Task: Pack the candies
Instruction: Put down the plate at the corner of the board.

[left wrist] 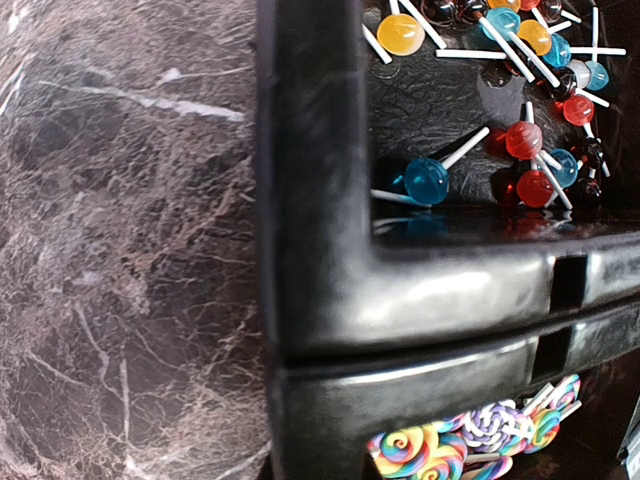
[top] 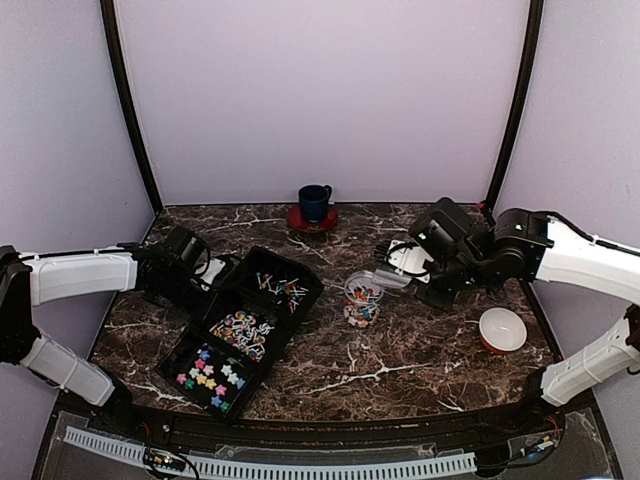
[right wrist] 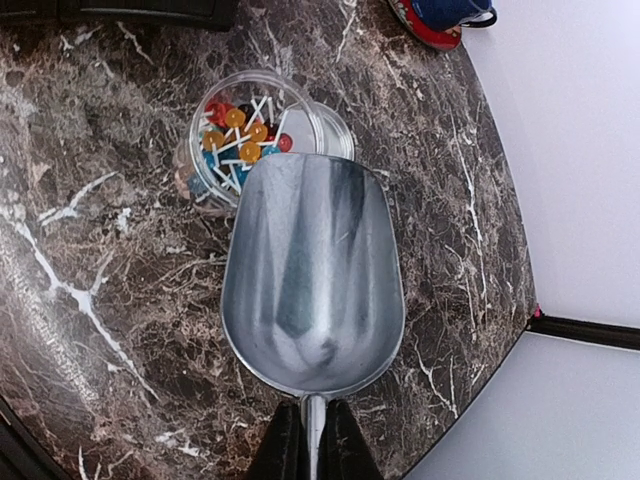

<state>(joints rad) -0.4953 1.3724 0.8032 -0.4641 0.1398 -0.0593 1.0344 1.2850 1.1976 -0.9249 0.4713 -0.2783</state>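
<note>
Dark veined marble counter [top: 400,350], pale lilac walls [top: 320,90]. The candies [right wrist: 238,135], round orange, red and blue heads on white sticks, lie in a clear jar [right wrist: 338,122] just ahead of the right jaws, which clamp an empty steel scoop [right wrist: 310,270]. The left jaws are closed on the rim of a black tray [left wrist: 310,200].

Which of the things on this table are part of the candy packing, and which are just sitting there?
In the job:
- black tray of candies
- clear jar, some lollipops inside
- metal scoop, empty, held by the right gripper

Lying about:
- blue mug on a red saucer
- white bowl
</note>
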